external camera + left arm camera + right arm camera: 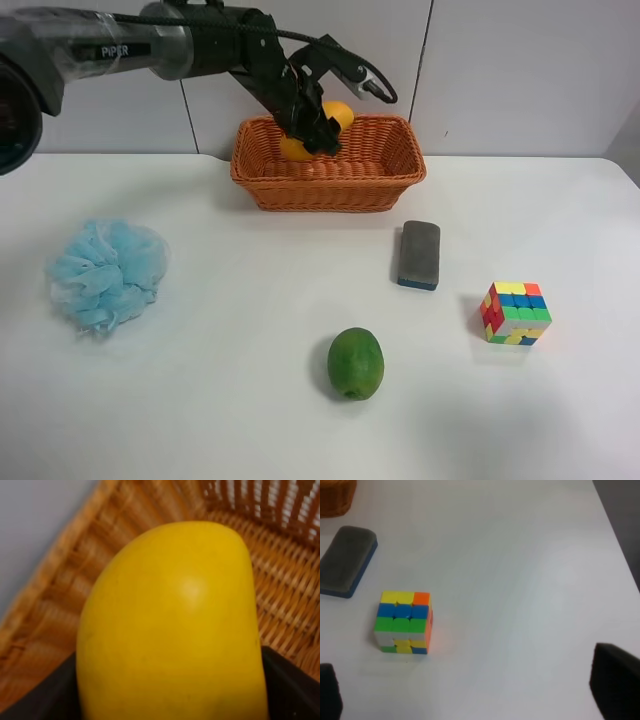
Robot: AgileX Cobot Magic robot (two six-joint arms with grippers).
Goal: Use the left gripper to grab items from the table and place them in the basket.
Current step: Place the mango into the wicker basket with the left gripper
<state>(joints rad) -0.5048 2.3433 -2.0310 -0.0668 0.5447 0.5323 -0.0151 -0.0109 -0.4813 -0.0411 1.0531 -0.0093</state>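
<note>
My left gripper [312, 128] is shut on the yellow-orange mango [338, 114] and holds it inside the wicker basket [328, 180], near its back left. The left wrist view shows the mango [175, 625] filling the frame between the black fingers [290, 685], with the basket wall [55, 610] behind. On the white table [230, 400] lie the light-blue pouf [105, 272], the green fruit [355, 362], the grey eraser [419, 253] and the puzzle cube [515, 312]. My right gripper [470, 700] is open above the table, near the cube [404, 622] and eraser [347, 560].
A grey tiled wall [520, 70] stands behind the table. The basket's corner [335, 497] shows in the right wrist view. The table's right edge [620, 545] runs close to the right gripper.
</note>
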